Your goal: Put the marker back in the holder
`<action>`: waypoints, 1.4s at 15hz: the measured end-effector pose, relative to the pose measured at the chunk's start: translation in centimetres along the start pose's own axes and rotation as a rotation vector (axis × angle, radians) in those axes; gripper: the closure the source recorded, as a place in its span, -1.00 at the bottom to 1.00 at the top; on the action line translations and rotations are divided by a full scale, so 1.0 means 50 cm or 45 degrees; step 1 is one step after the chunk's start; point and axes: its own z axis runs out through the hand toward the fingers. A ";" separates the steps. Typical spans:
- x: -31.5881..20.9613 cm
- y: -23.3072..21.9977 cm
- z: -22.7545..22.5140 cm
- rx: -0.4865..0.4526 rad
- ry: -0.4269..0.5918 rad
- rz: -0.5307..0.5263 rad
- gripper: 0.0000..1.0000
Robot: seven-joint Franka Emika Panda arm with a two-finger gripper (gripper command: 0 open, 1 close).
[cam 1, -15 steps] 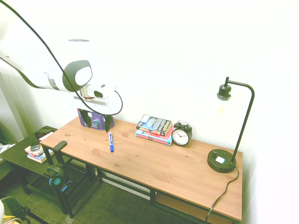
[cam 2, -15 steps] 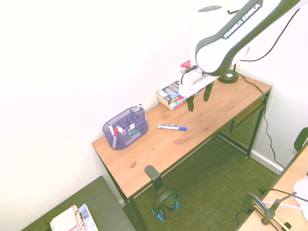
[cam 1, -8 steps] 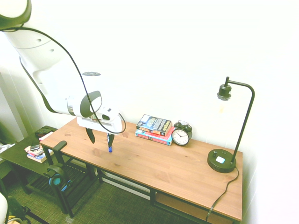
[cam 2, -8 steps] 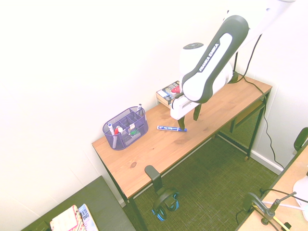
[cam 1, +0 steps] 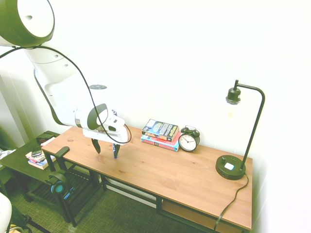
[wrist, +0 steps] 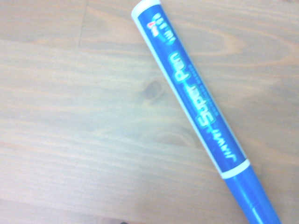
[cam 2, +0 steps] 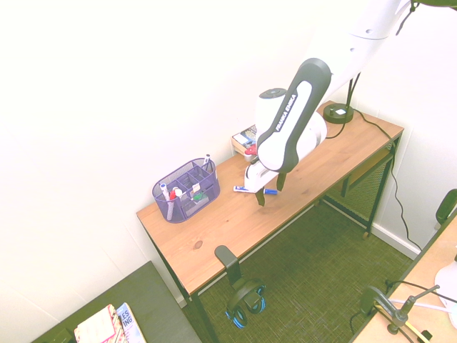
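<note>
Wooden desk (cam 2: 214, 236) carries the marker (cam 2: 255, 190) flat between the gripper's (cam 2: 266, 193) spread, empty fingers, lowered astride it for grasping, the purple holder (cam 2: 184, 190) well beyond.

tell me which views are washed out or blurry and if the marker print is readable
First exterior view: wall blown out to near white, marker mostly hidden behind the gripper. Second exterior view: also overexposed, but the holder stays distinct. Wrist view: marker fills the frame, slightly soft; its large label print is still legible; wood grain of the desk still shows.
</note>
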 end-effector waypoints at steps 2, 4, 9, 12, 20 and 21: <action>0.021 -0.002 0.007 0.002 0.008 0.004 1.00; 0.030 -0.008 0.018 -0.002 0.011 0.000 1.00; 0.025 -0.023 0.027 -0.001 0.007 -0.010 1.00; 0.022 -0.025 0.028 -0.004 0.009 -0.014 1.00; 0.001 -0.048 0.015 -0.005 -0.035 0.000 1.00; -0.006 -0.057 -0.004 -0.014 -0.051 -0.004 1.00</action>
